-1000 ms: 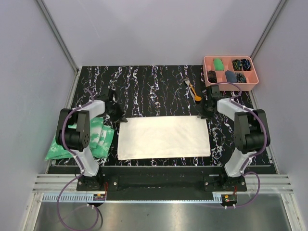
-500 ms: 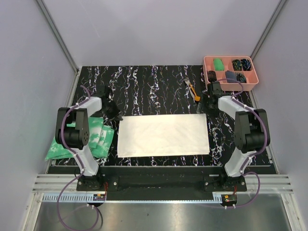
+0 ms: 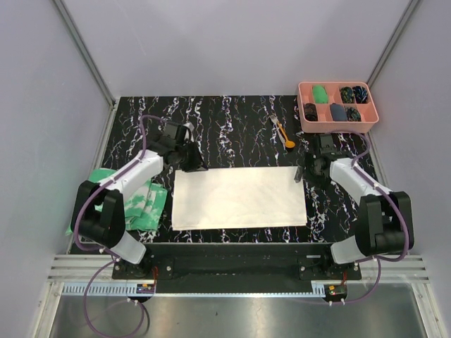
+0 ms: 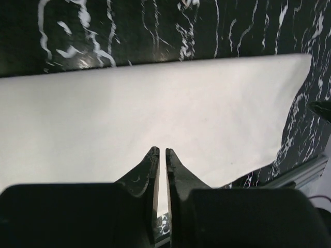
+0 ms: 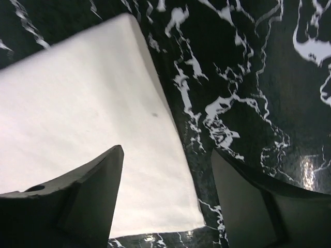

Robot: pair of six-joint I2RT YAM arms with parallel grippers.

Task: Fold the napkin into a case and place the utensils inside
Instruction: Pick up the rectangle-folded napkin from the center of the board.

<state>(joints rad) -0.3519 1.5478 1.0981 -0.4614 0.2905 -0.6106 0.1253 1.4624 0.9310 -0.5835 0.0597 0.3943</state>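
cream napkin lies flat, utensils near its far-right corner.

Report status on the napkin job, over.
Left gripper nearly shut, empty. Right gripper open, empty. Napkin flat on table; utensils lie beyond it, apart. Nothing blocking.

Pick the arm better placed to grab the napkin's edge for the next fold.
Probably right. The right gripper is open, straddling the napkin's right edge near the far corner. The left gripper sits over the far-left corner with jaws almost closed, so it must open first.
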